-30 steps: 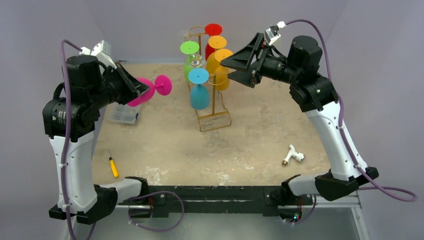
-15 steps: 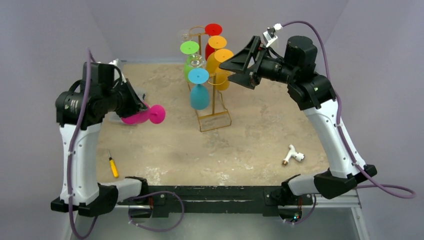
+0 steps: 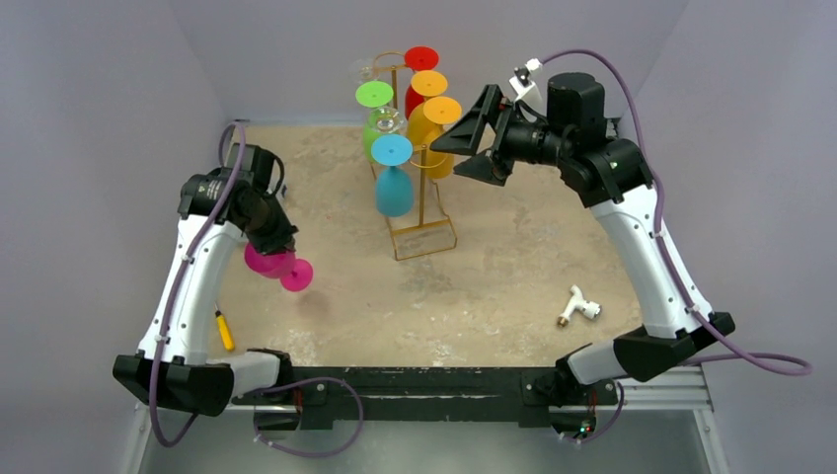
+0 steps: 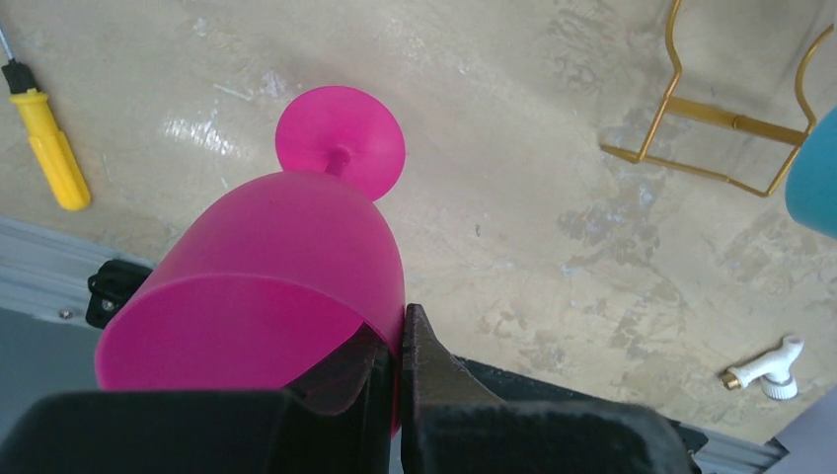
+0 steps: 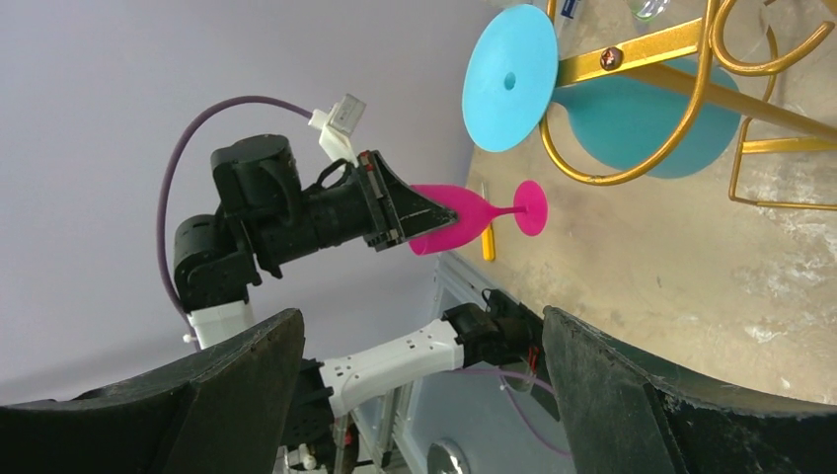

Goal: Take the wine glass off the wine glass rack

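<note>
Pink wine glass [image 4: 257, 267] rim in left claw [image 4: 398, 334], clearest from wrist.

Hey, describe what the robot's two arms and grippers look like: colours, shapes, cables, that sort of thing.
Both the left arm and the right arm have white shells with black joints and bases. A purple cable runs along each. The left gripper and the right gripper are black, with broad wedge-shaped fingers.

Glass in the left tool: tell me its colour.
Solid magenta. The glass shows best in the left wrist view.
</note>
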Action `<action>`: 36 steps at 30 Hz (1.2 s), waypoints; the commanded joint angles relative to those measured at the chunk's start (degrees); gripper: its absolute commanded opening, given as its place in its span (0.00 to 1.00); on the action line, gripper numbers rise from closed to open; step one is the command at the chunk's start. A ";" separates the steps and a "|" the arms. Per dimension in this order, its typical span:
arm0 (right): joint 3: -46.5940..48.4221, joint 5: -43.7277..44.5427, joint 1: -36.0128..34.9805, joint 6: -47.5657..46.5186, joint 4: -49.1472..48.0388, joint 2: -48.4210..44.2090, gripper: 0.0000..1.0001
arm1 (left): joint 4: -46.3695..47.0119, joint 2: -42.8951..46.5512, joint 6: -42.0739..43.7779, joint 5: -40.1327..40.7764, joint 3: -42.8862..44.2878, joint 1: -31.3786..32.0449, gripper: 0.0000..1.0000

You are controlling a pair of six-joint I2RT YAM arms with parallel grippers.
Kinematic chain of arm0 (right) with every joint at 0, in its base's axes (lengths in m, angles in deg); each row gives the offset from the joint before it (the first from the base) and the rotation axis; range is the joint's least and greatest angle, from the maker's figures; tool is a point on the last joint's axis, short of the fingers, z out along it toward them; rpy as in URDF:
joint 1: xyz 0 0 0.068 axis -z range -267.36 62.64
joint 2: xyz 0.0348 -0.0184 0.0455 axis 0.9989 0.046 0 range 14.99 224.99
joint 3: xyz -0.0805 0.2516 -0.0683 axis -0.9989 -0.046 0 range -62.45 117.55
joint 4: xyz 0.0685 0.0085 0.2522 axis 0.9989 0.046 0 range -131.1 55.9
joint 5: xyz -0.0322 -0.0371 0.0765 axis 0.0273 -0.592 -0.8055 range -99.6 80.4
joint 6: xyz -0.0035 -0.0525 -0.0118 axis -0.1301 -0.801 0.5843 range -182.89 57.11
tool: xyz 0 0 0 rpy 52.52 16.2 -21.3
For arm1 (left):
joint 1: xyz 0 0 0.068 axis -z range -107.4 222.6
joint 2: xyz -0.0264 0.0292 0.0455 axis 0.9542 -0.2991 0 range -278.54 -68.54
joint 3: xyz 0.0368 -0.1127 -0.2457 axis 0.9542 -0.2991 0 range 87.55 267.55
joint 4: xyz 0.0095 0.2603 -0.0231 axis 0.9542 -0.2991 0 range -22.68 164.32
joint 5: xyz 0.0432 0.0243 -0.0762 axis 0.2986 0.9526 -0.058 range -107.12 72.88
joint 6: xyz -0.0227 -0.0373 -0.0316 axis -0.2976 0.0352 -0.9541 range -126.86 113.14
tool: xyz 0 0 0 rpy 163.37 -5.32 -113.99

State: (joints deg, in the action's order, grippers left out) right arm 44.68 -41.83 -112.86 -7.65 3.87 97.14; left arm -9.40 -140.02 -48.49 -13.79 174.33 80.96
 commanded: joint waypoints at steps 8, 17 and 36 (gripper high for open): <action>-2.30 -0.29 0.01 -0.35 -3.15 -2.92 0.89 | 13.38 -0.24 0.83 2.47 -8.78 -0.27 0.00; -3.14 -0.44 0.08 -1.09 -2.78 -3.97 0.90 | 16.98 -2.91 3.33 -2.94 -12.97 -0.27 0.00; -1.40 -2.53 0.01 -1.72 -1.91 -1.66 0.90 | 17.92 -3.03 3.49 -5.83 -16.77 -0.20 0.00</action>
State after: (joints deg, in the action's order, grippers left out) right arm 41.95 -42.79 -112.86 -8.35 3.04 95.53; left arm 7.10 -143.96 -46.04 -19.02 157.70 80.96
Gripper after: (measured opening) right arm 0.899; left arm 0.025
